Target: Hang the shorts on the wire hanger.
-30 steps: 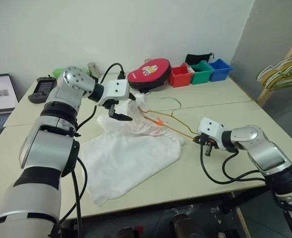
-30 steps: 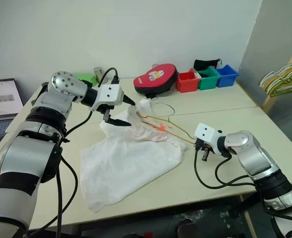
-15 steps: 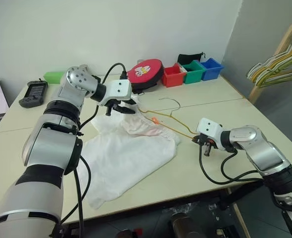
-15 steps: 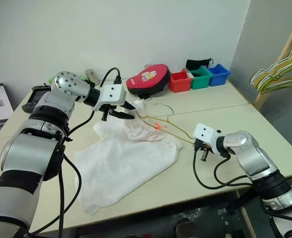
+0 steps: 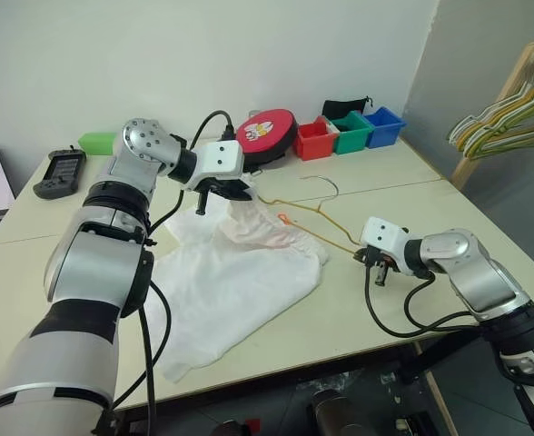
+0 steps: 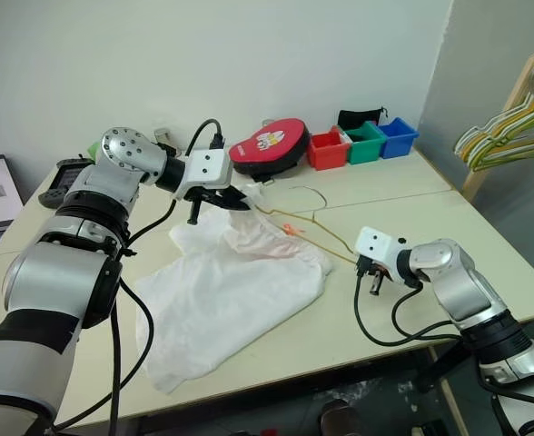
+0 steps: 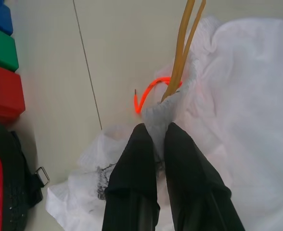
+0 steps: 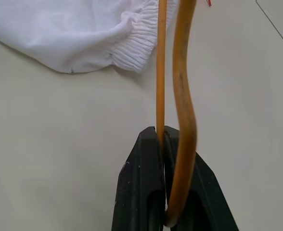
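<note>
Now the shorts (image 5: 235, 277) lie spread on the table (image 5: 403, 186), waistband bunched over one end of the wire hanger (image 5: 317, 227). At that end the left gripper (image 7: 154, 139) is pinched shut on a fold of waistband beside the wire. At the hanger's other corner, clear of the shorts, the right gripper (image 8: 163, 137) clamps the wire. Threading seems under way; next, the left should probably draw the fabric further along the wire.

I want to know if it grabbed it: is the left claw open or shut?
Shut. The left gripper pinches a fold of the shorts between its black fingers.
</note>
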Action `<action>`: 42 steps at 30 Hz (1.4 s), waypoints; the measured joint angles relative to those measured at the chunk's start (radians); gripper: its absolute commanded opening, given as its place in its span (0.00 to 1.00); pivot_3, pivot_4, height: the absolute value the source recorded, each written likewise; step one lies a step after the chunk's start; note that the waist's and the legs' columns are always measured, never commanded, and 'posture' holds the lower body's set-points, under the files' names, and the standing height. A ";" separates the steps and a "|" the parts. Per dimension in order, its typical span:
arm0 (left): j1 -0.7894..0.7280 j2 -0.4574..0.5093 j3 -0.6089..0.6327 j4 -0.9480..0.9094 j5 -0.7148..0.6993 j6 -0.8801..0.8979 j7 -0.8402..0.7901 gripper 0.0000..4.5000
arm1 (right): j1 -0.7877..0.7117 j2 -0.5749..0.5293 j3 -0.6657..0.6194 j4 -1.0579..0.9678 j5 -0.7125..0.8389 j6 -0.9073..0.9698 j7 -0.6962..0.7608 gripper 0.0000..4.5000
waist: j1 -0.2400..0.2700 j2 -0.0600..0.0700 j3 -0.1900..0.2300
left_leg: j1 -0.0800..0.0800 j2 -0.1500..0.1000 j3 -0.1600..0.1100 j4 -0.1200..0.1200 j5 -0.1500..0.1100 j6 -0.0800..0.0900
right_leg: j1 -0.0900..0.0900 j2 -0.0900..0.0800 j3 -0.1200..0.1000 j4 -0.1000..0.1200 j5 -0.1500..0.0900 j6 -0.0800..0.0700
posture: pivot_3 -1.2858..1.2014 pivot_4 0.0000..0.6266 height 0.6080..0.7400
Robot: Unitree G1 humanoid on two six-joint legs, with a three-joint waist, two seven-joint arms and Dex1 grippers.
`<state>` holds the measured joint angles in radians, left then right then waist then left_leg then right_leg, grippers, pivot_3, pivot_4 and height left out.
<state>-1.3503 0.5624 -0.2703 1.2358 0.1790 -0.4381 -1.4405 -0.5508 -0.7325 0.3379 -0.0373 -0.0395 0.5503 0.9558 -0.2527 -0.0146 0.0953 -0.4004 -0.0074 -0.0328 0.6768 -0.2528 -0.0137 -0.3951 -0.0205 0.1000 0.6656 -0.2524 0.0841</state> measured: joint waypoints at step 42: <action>-0.030 -0.017 0.009 0.000 0.026 -0.041 -0.057 0.01 | -0.021 0.029 0.037 0.064 -0.058 -0.064 0.047 0.00 | -0.002 0.000 0.000 | 0.000 0.000 -0.001 0.001 0.000 0.000 | 0.000 0.000 0.000 0.002 0.000 0.000 | 0.43 0.01 1.00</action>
<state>-1.3806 0.5452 -0.2617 1.2358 0.2050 -0.4793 -1.4976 -0.5717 -0.7038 0.3746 0.0264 -0.0971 0.4867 1.0033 -0.2543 -0.0146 0.0952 -0.4003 -0.0073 -0.0336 0.6776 -0.2528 -0.0137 -0.3951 -0.0205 0.0999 0.6671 -0.2523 0.0840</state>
